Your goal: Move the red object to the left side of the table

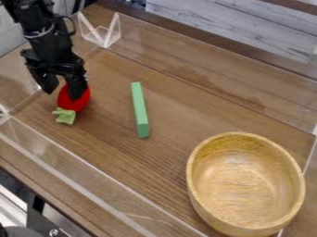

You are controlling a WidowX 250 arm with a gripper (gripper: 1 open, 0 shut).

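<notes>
The red object (pixel 74 97), a small rounded strawberry-like toy with a light green leafy end, rests on the brown wood-grain table (pixel 186 102) near its left side. My black gripper (pixel 62 81) points straight down over it and stands open, its fingers (pixel 47 79) spread to either side of the toy's top. The toy sits on the tabletop between and just below the fingertips, no longer squeezed.
A long green bar (pixel 141 109) lies a little right of the toy. A round light wooden bowl (pixel 246 181) stands at the front right. Low clear acrylic walls (pixel 50 167) edge the tabletop, one close to the gripper's left.
</notes>
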